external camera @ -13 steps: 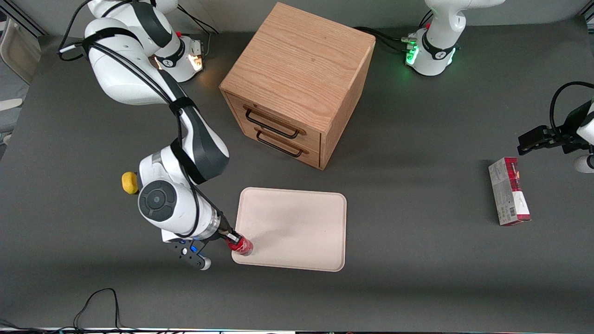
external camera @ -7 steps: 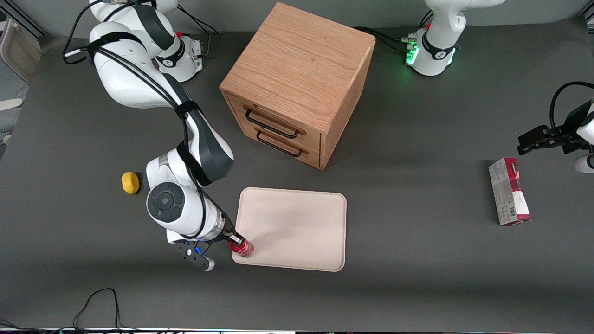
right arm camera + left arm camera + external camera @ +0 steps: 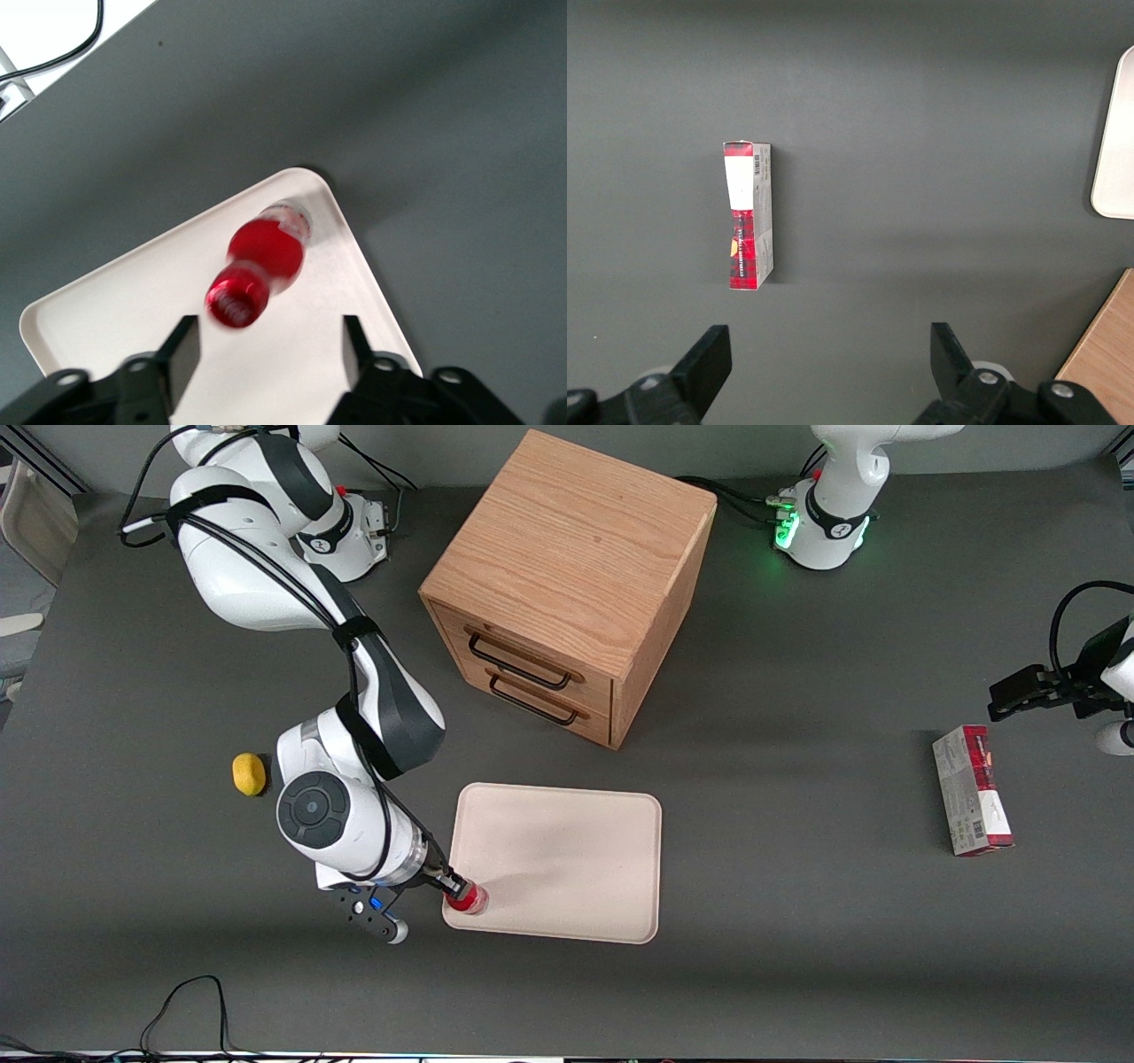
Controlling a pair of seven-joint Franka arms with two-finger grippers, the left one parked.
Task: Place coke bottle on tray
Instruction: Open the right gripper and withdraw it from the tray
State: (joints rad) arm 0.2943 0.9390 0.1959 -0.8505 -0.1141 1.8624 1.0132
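Coke bottle (image 3: 260,266) stands on the tray (image 3: 133,301) corner just below the gripper (image 3: 266,350), fingers spread apart, so release looks done; next, lift clear.

Dark grey matte table (image 3: 797,921) fills the front view. Oak-grain two-drawer cabinet (image 3: 571,584) stands on it, black wire handles facing the front camera. Black cable (image 3: 190,1001) loops at the table's near edge. Soft shadows, even overhead light.

Red coke bottle (image 3: 467,899) upright on cream tray (image 3: 567,850) corner
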